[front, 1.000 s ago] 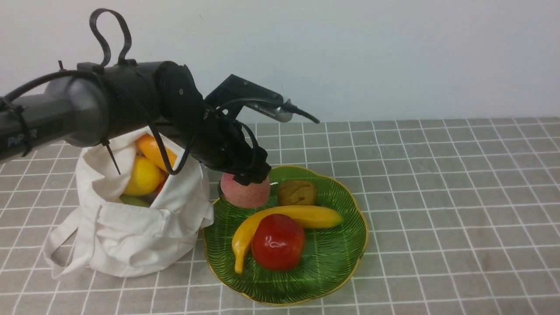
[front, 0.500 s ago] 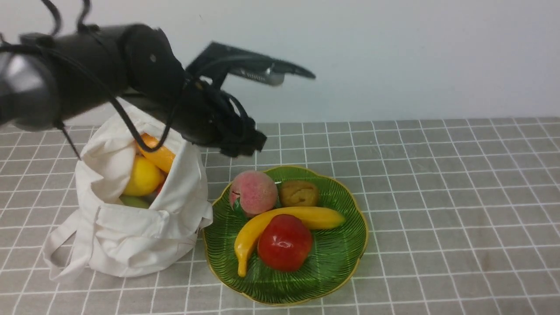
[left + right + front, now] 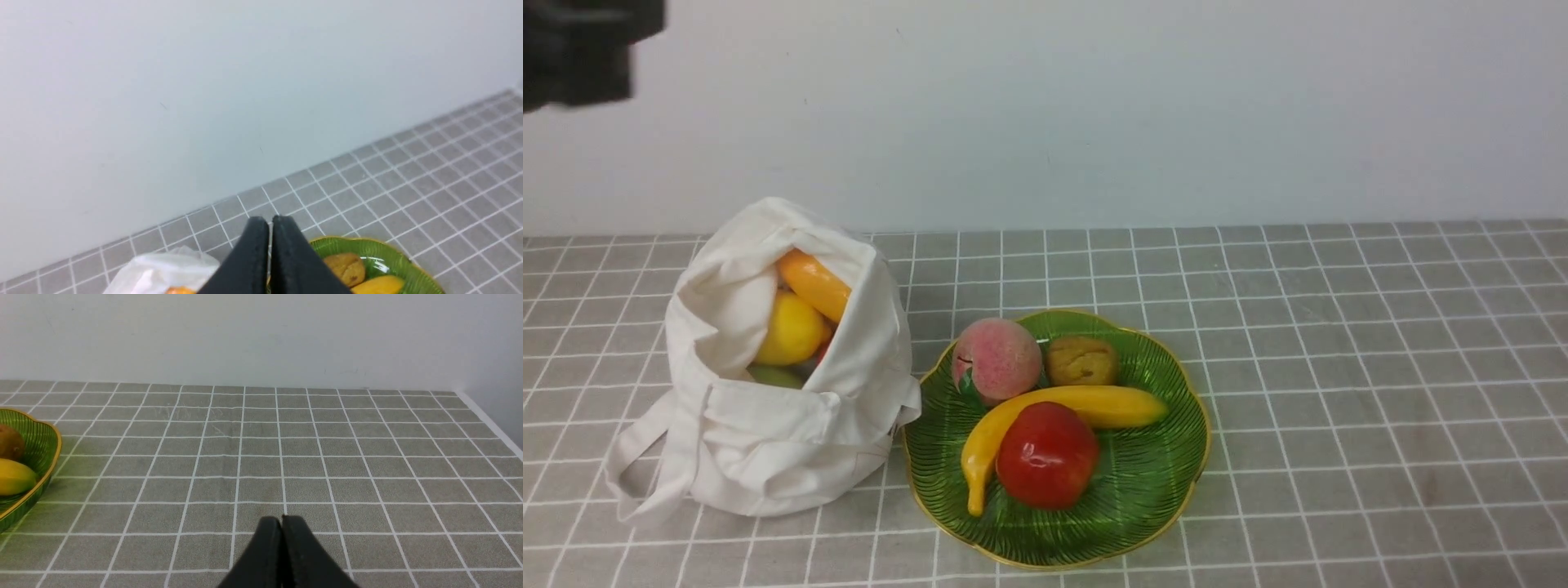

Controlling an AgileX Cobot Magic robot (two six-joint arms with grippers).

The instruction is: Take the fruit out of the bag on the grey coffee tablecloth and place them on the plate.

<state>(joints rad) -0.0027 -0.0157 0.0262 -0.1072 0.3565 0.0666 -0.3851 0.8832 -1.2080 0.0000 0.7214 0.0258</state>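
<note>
— Peach (image 3: 996, 359)?
— On the plate (image 3: 1168, 482), at its far left edge. Lemon (image 3: 788, 331) and orange piece (image 3: 813, 282) lie in the bag (image 3: 768, 441), just left of it.
— Tools?
— Left tool (image 3: 269, 223) pinched almost together, holding nothing, high above the grey coffee tablecloth (image 3: 1339, 367); right tool (image 3: 282, 520) pinched closed, empty, low over it.

A bag (image 3: 768, 441) stands with its mouth open upward, the air above it free. The plate (image 3: 1194, 478) touches its right side. A peach (image 3: 996, 359), banana (image 3: 1086, 406) and red apple (image 3: 1046, 455) crowd the plate, leaving bare glass at the near right. Open tablecloth (image 3: 1380, 367) stretches beyond.
</note>
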